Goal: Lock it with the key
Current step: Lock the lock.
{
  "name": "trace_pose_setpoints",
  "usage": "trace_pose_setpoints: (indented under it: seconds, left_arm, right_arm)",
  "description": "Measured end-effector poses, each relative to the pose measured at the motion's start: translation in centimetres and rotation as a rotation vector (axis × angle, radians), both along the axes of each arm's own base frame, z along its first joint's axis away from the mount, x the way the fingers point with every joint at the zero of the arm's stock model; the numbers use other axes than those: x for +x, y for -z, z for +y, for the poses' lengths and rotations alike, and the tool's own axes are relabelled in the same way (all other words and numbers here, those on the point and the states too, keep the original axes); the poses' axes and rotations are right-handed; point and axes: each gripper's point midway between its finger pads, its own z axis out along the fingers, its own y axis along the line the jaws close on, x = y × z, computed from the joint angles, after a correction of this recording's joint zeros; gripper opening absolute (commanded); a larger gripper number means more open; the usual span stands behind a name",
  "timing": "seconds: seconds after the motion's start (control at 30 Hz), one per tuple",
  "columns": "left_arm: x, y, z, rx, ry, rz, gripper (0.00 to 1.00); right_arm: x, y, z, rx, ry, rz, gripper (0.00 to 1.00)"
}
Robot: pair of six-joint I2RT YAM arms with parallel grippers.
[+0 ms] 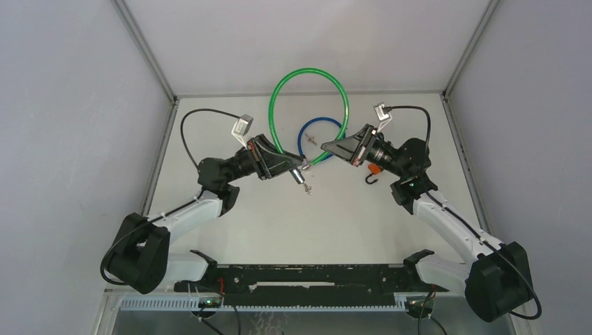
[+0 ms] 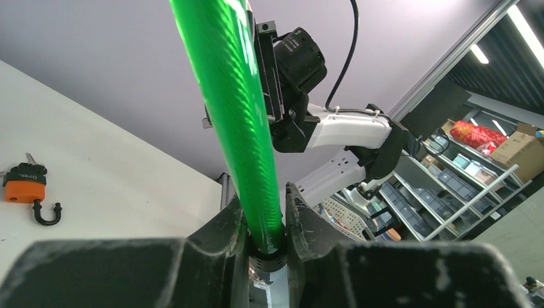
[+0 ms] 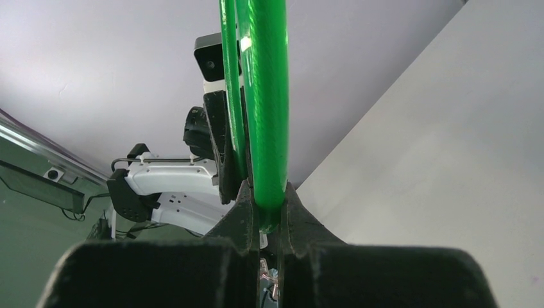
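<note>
A green cable lock (image 1: 307,73) arches up between both arms. My left gripper (image 1: 301,167) is shut on one end, where the cable (image 2: 244,128) enters a black collar between the fingers (image 2: 301,218). Small metal keys (image 1: 306,185) dangle just under that end. My right gripper (image 1: 325,146) is shut on the other end of the green cable (image 3: 269,115), which is pinched between its fingers (image 3: 292,205). The two ends are a short gap apart above the table's middle.
A blue cable loop (image 1: 301,136) lies on the table behind the grippers, with a small key (image 1: 312,137) inside it. An orange padlock (image 1: 375,169) with an open shackle rests beside the right arm and shows in the left wrist view (image 2: 25,190). Walls enclose the table.
</note>
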Motion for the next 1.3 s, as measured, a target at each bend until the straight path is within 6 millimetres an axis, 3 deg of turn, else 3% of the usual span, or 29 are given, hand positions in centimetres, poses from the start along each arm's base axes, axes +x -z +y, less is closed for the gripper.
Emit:
trace_pose_setpoints:
  seconds: [0.7,1.03,1.3]
  left_arm:
    - [0.1,0.2,0.0,0.007,-0.004,0.001,0.00]
    - [0.3,0.2,0.0,0.005,-0.011,0.008,0.00]
    - [0.7,0.2,0.4,-0.002,-0.037,0.015,0.00]
  right_arm:
    - [-0.5,-0.3,0.4,0.008,-0.021,-0.003,0.00]
    - [-1.3,0.2,1.8,-0.002,-0.039,-0.004,0.00]
    - [-0.7,0.5,2.6,0.002,-0.012,-0.003,0.00]
